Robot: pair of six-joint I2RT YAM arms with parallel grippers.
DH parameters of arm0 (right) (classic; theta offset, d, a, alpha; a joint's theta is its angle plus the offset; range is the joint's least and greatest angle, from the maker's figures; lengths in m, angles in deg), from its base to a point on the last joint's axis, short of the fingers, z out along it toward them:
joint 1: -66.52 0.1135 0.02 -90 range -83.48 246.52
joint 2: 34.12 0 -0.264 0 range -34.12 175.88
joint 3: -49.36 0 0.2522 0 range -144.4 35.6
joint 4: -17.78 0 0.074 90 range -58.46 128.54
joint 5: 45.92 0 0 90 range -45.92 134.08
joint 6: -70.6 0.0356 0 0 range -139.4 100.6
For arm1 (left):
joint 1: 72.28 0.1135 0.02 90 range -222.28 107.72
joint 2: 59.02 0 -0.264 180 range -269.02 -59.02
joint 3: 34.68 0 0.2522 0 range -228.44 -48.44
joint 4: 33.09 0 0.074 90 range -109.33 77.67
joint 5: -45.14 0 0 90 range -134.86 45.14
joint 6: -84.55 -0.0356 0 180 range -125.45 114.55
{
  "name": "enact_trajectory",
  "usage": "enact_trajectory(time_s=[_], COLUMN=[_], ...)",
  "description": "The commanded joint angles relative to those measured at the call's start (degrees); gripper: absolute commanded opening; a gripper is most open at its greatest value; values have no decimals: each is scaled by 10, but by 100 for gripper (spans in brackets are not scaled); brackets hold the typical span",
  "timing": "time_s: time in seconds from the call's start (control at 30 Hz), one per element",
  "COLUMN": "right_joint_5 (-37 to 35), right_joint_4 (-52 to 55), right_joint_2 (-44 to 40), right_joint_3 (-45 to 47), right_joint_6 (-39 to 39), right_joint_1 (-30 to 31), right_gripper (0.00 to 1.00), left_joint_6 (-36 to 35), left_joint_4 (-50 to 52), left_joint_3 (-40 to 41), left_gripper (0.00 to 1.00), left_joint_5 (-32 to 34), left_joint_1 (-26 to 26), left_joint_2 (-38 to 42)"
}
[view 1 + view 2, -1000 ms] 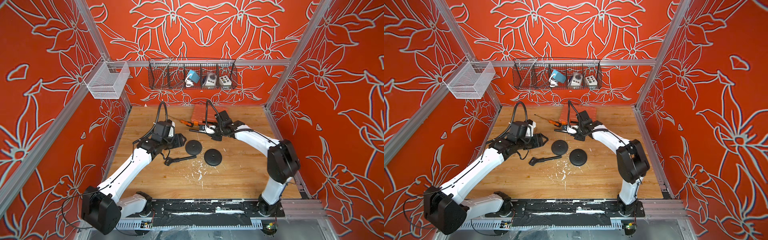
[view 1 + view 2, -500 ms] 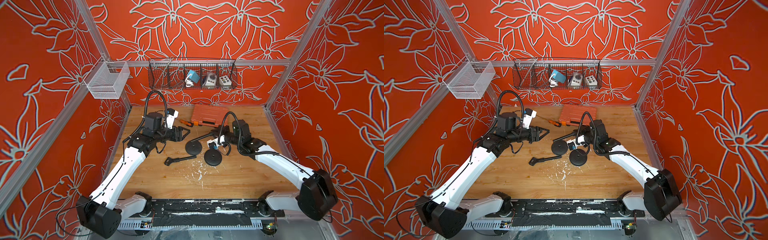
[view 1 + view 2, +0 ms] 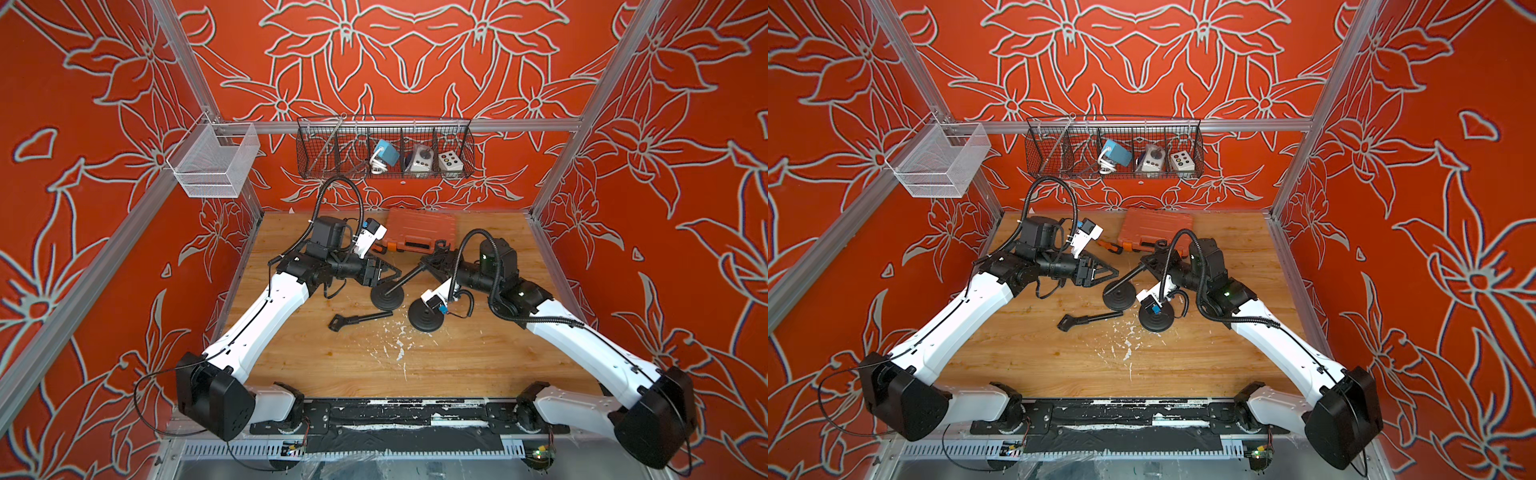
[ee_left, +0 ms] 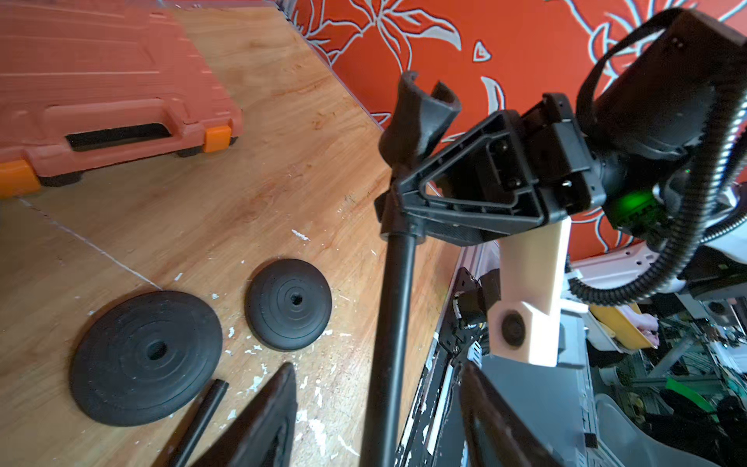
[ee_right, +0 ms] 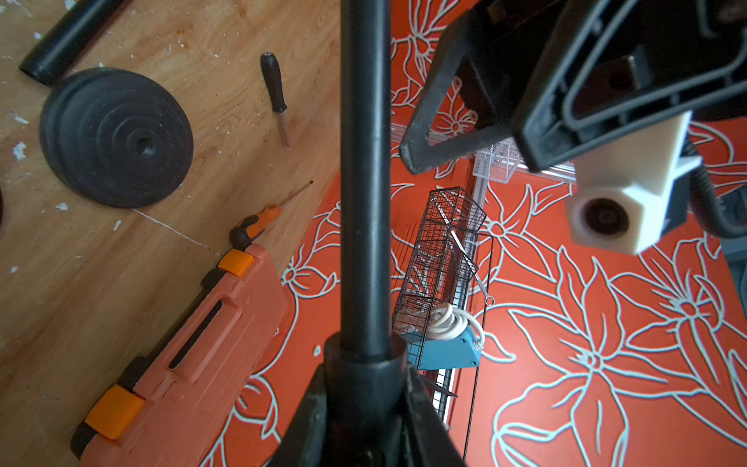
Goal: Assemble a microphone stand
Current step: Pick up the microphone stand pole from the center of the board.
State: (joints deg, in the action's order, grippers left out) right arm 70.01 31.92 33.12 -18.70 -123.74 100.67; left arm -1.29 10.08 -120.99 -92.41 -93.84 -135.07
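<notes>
— Where's the pole [image 3: 405, 279]?
— Middle of both top views, slanting; the right gripper [image 3: 430, 262] is clamped on it just below the clip [image 4: 420, 113]
— And the left gripper [image 3: 390, 272]?
— Jaws wide, one each side of the pole's lower end, not gripping. One round base [image 3: 387, 296] lies on the table [image 3: 316, 357] below that end, a second base [image 3: 424, 316] just right of it

With left end effector [image 3: 390, 271] spread, right end effector [image 4: 399, 220] seems clamped tight.

Both top views look steeply down from above the front edge of the table [image 3: 457, 374], taking in everything; both wrist views sit close, sharing the black rod [image 4: 394, 323].
</notes>
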Motion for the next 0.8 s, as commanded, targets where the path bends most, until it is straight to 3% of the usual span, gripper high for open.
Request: enact_trajectory(time_s=[0.0,0.2,0.4,0.53,0.67,0.77], right_joint_5=[1,-17,-19,-19,-25,-32], right_joint_4=[-2,-22,-25,-28,-29,-23], right_joint_2=[-7,-3,-2,2,8,14], right_joint_3=[-19,-18,-25,-26,-29,-35], right_joint_6=[-39,-63,-71,-70,-69,-60], right_joint_1=[13,27,33,36,38,38], right_gripper=[0,0,0,0,0,9], left_joint_6=[-35,-54,-76,-78,-77,-77], left_joint_4=[30,71,106,107,107,108], left_joint_3=[-24,-34,-42,-40,-35,-33], left_gripper=[62,56,55,54,43,27], left_joint_5=[-5,15,80,79,77,80], left_joint_1=[-14,-27,-49,-57,-62,-63], left_joint_2=[-3,-21,-33,-35,-37,-39])
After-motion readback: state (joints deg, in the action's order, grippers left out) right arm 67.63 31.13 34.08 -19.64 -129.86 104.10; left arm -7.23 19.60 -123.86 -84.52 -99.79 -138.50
